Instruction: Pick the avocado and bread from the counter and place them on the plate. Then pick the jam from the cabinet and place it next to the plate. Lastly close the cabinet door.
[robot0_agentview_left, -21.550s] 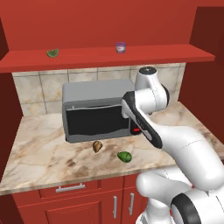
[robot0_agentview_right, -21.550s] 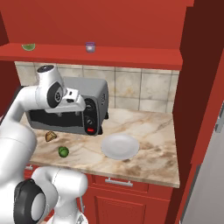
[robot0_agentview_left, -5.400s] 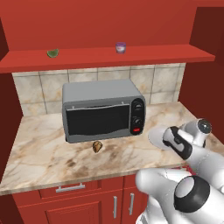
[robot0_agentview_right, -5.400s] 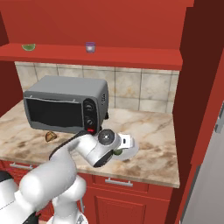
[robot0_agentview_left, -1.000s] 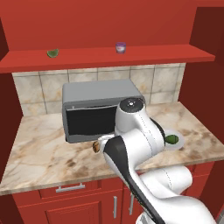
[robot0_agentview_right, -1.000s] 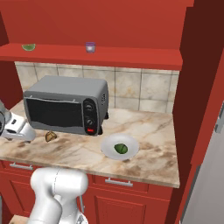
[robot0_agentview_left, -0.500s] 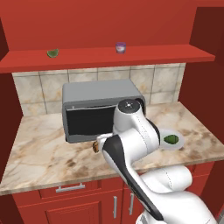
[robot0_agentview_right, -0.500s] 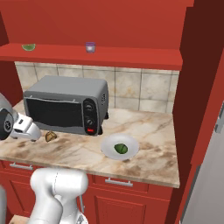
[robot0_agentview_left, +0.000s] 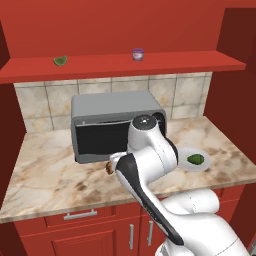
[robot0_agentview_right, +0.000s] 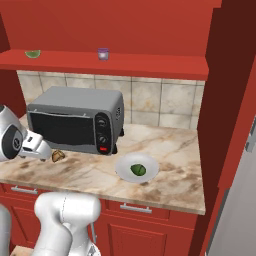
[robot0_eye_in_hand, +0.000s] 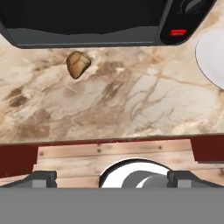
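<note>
Gripper sits nearest, out past the counter's front edge, jaws spread wide, nothing between them. Counter is beige veined marble above red drawers. Bread lies on the marble just in front of the toaster oven, near its left end in the hand view; also seen at, close beside the arm's white wrist. Plate rests on the counter to the right of the oven, with the avocado lying on it, roughly centered. Same avocado shows at in the left base view. Farther back and up, the cabinet red shelf carries the jam and a paler green wedge, well apart.
</note>
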